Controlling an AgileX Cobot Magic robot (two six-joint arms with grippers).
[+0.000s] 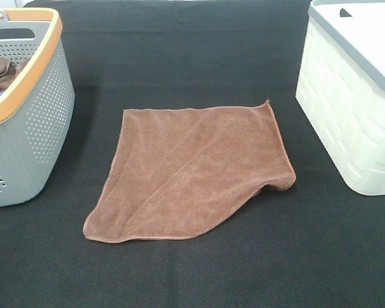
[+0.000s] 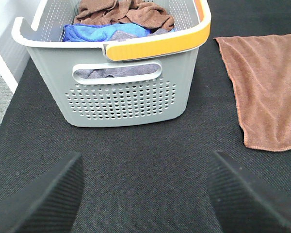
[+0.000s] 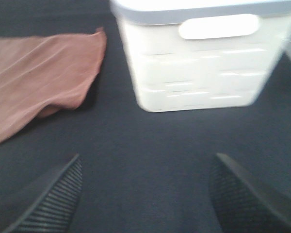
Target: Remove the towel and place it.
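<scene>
We see brown towel (image 1: 189, 172) flat mid-bench | both claws gaping, empty | right claw (image 3: 145, 194): towel at 10 o'clock, nearer.

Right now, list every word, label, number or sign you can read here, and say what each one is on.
None: no view shows any text.
Towel: plain brown.
Grey basket: holes only, no label.
White bin: moulded pattern only; blurred in the right wrist view.
</scene>
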